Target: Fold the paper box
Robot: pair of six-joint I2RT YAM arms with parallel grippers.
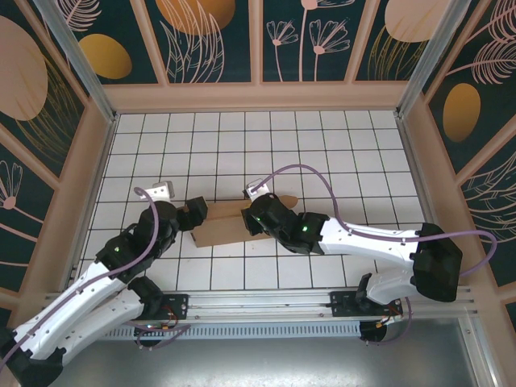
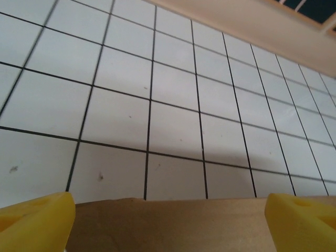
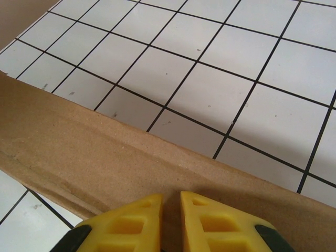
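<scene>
Two claws are being worked at the paper box (image 1: 224, 230), lying mid-table at the top view's centre. A clean fold is probably being served by steadying the flap under the near-clenched right claw (image 3: 171, 203), grip unconfirmed. The cardboard edge is sitting between the released left claw (image 2: 168, 206)'s fingers, at bottom centre.

paper box (image 1: 222, 230), brown (creased); lying centrally
</scene>
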